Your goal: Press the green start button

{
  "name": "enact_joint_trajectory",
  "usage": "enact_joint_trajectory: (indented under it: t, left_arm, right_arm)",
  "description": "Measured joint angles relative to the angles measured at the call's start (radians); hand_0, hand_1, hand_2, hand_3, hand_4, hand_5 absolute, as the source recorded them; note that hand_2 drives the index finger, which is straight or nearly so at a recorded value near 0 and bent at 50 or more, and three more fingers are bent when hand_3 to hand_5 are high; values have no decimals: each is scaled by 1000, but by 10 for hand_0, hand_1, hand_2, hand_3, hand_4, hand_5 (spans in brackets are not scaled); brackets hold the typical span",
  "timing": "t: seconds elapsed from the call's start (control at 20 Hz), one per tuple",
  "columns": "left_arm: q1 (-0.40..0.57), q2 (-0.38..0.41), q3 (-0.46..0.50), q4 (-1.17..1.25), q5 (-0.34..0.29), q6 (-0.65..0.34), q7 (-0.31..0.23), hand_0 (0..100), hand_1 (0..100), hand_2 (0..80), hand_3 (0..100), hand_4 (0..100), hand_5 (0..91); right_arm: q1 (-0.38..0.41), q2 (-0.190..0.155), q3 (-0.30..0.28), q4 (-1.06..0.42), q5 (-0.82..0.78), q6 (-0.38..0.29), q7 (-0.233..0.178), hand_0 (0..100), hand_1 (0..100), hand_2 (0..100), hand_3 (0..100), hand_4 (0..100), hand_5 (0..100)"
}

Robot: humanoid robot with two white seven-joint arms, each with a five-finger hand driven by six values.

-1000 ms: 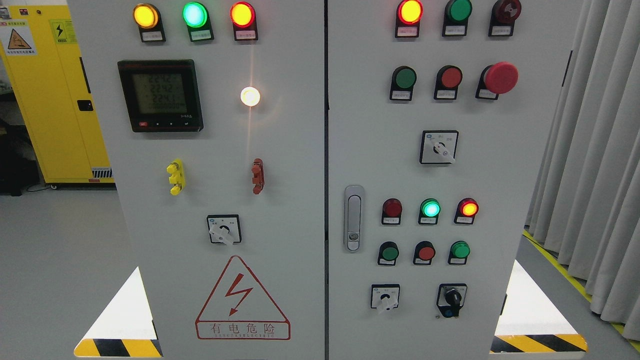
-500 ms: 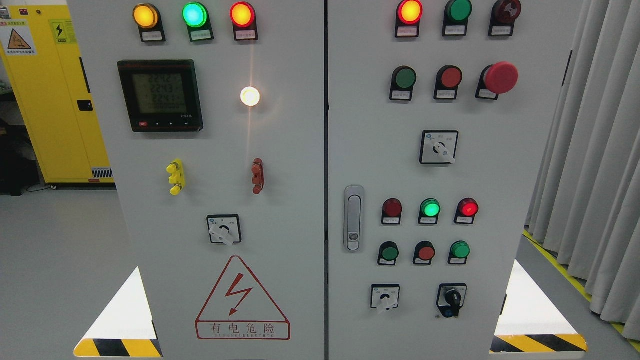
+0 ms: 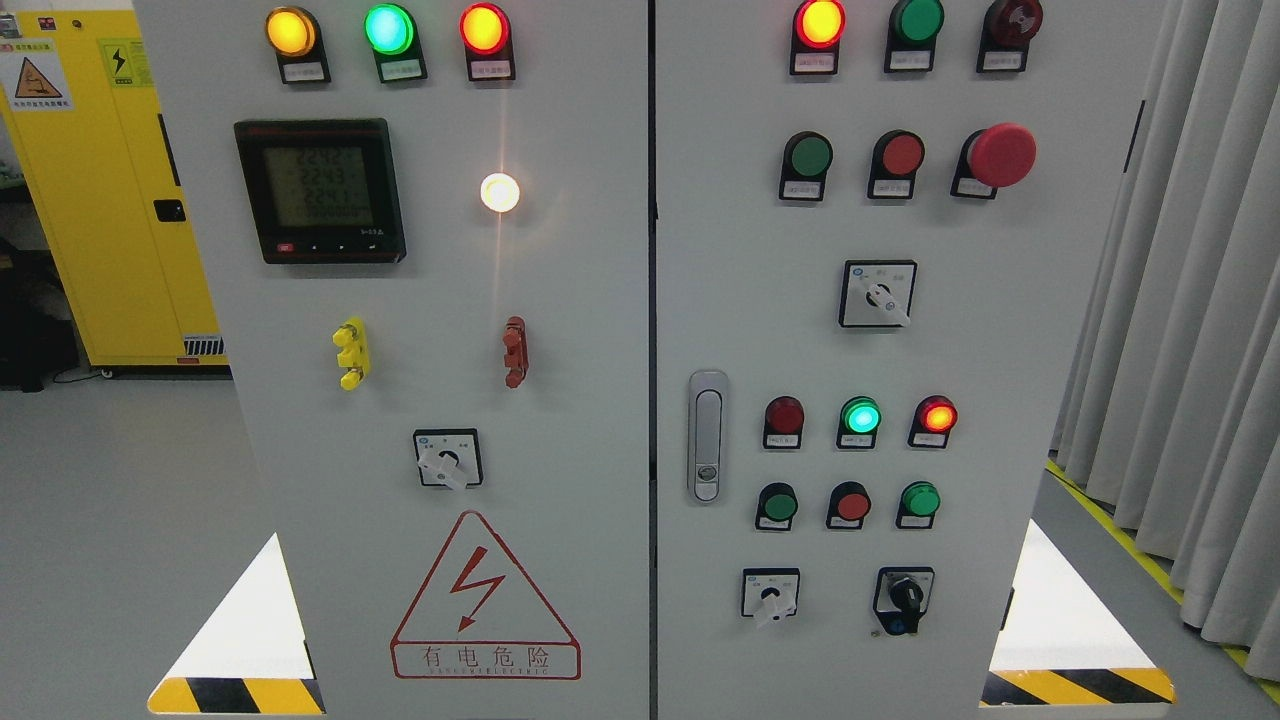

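Observation:
A grey electrical cabinet [image 3: 600,300] with two doors fills the head view. On its right door sit three green push buttons: one in the upper row [image 3: 810,156], and two in the lower row, at the left [image 3: 779,506] and at the right [image 3: 919,499]. Which of them is the start button cannot be read from the small labels. A green lamp [image 3: 861,415] glows above the lower row. Neither of my hands nor either arm shows in the picture.
A red mushroom stop button [image 3: 1002,155] juts out at the upper right. Red buttons [image 3: 903,155] [image 3: 852,505], rotary switches [image 3: 878,294] [image 3: 770,595] and a door handle [image 3: 707,436] share the right door. A yellow cabinet [image 3: 100,190] stands left, curtains [image 3: 1190,300] right.
The red lamp at the right of the lower lamp row flickers in brightness, and the meter digits change. Nothing else moves.

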Motion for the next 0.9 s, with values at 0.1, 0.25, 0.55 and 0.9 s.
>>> enact_joint_trajectory:
  t: [0.1,0.25,0.55,0.9]
  left_arm:
    - [0,-2,0,0,0,0,0,120,556,0,0,0,0]
    - [0,-3,0,0,0,0,0,120,556,0,0,0,0]
    - [0,-6,-1,0,0,0,0,120,556,0,0,0,0]
    - [0,-8,-1,0,0,0,0,120,556,0,0,0,0]
  right_arm:
    - [-32,-14,0,-24,76,-7,-41,196,597,0,805,833,898]
    - [-78,-31,-2,-53,199,-21,-81,185,622,0,822,818,927]
    - [-175,-61,-5,-94,382,-40,-99,193,640,0,829,819,938]
    - [-289,-96,-4,-110,498,-40,-100,205,648,0,837,822,946]
